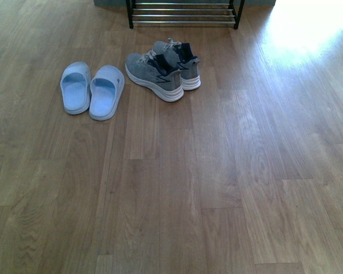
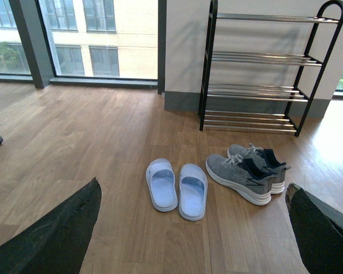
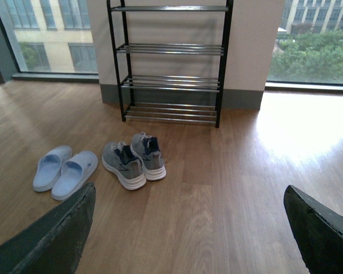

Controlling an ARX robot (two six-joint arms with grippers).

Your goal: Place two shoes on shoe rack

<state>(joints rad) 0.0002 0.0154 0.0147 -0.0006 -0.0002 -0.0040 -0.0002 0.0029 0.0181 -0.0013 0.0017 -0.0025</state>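
Left gripper (image 2: pixel 193 188) stands spread wide. Its two dark, matte fingers (image 2: pixel 48 240) show only at the lower corners of the left wrist view, well apart, with nothing between them and touching nothing. Right gripper (image 3: pixel 190 188) looks the same in the right wrist view: released, its rough black fingers far apart and empty. Neither arm shows in the front view.

All four shoes lie on the floor (image 1: pixel 217 200), warm brown wood planks with clear grain and a bright patch of glare at the far right. The grey sneakers (image 1: pixel 160 74) have knit uppers, pale laces, dark lining and thick white soles. They sit side by side and touching, toes turned to the left and towards the rack, the nearer one partly hiding the other. Just beside them on the left, with a gap between the pairs, the pale blue slides (image 1: pixel 91 91) lie parallel and close together. They are smooth moulded rubber with broad rounded straps.

Beyond the sneakers stands the shoe rack (image 2: pixel 257 57), against a pale wall with a grey skirting. It has a thin black metal frame, side posts arched at the top, and four tiers of shiny chrome bars. The sneakers lie near its lowest tier, in front of it, and the slides sit a little further out to the left.
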